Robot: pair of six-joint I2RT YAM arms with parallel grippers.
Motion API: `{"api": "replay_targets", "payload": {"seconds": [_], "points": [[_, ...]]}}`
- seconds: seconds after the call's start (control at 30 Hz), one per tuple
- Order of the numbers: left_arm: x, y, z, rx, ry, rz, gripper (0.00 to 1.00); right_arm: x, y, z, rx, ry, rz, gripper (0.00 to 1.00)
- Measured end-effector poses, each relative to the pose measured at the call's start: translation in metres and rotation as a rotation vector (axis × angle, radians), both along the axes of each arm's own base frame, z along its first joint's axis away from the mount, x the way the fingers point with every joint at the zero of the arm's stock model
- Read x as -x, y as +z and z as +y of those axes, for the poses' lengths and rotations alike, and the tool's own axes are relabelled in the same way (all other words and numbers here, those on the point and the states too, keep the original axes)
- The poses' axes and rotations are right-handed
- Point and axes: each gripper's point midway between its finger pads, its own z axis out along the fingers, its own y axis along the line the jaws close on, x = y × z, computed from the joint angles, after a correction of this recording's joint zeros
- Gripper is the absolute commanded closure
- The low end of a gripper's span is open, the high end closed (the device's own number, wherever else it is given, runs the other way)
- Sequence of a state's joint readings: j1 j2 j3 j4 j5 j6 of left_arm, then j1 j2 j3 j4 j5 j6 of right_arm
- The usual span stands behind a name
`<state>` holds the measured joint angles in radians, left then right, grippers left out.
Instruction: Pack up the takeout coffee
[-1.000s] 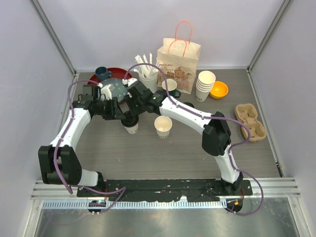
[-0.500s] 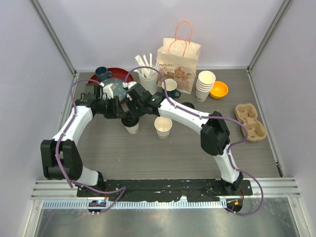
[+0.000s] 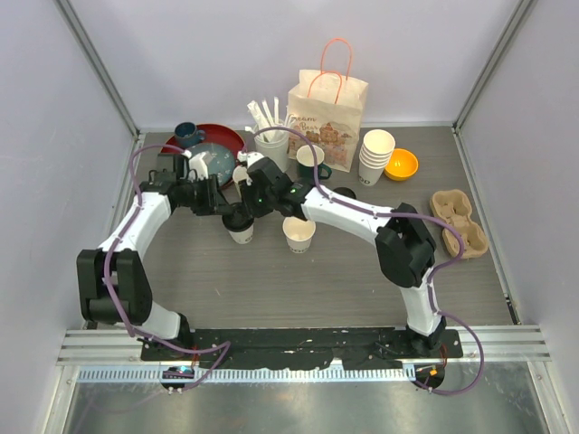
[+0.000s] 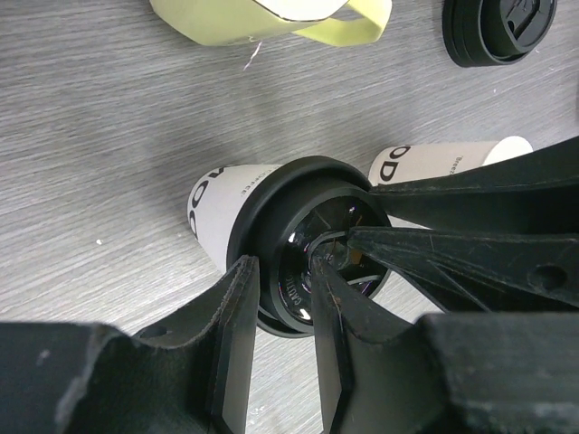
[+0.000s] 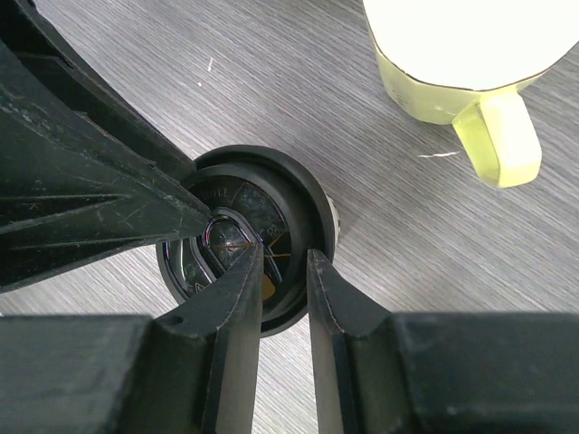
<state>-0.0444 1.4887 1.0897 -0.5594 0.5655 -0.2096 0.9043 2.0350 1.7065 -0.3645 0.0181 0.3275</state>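
Left wrist view shows our left pincer (image 4: 282, 271) clenched on the rim of the lid (image 4: 271, 199) of the cup (image 3: 241, 233), which stands left of centre on the worktop (image 3: 271, 280). The right pincer (image 5: 283, 256) straddles another part of the rim; we cannot tell whether it grips. We judge the lid should be pressed down evenly without tipping the cup, before we turn to the open cup (image 3: 298, 232) on its right.
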Motion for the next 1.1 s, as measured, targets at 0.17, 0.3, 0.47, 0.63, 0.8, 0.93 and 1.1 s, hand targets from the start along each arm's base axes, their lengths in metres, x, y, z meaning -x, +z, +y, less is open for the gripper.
{"api": "replay_targets", "payload": {"seconds": [0.17, 0.3, 0.47, 0.63, 0.8, 0.93, 1.1], "points": [[-0.003, -0.003, -0.001, 0.031, -0.009, 0.009, 0.66, -0.001, -0.005, -0.002, -0.05, -0.008, 0.013, 0.85], [-0.003, -0.004, 0.0, 0.06, -0.015, 0.013, 0.66, -0.001, -0.006, -0.003, -0.084, -0.017, 0.007, 0.85], [-0.002, -0.006, 0.001, 0.076, -0.023, 0.005, 0.66, -0.001, -0.005, -0.003, -0.104, -0.021, -0.003, 0.85], [-0.003, -0.002, 0.0, 0.087, -0.028, -0.001, 0.66, -0.002, -0.003, -0.003, -0.105, -0.021, -0.004, 0.81], [-0.002, 0.001, -0.002, 0.094, -0.043, -0.006, 0.61, -0.001, 0.0, -0.005, -0.087, -0.02, 0.001, 0.74], [0.001, 0.003, -0.006, 0.104, -0.061, -0.004, 0.6, 0.003, 0.002, -0.007, -0.062, -0.017, 0.012, 0.64], [0.003, 0.005, -0.006, 0.107, -0.065, 0.003, 0.6, 0.005, 0.004, -0.006, -0.033, -0.01, 0.018, 0.56]]}}
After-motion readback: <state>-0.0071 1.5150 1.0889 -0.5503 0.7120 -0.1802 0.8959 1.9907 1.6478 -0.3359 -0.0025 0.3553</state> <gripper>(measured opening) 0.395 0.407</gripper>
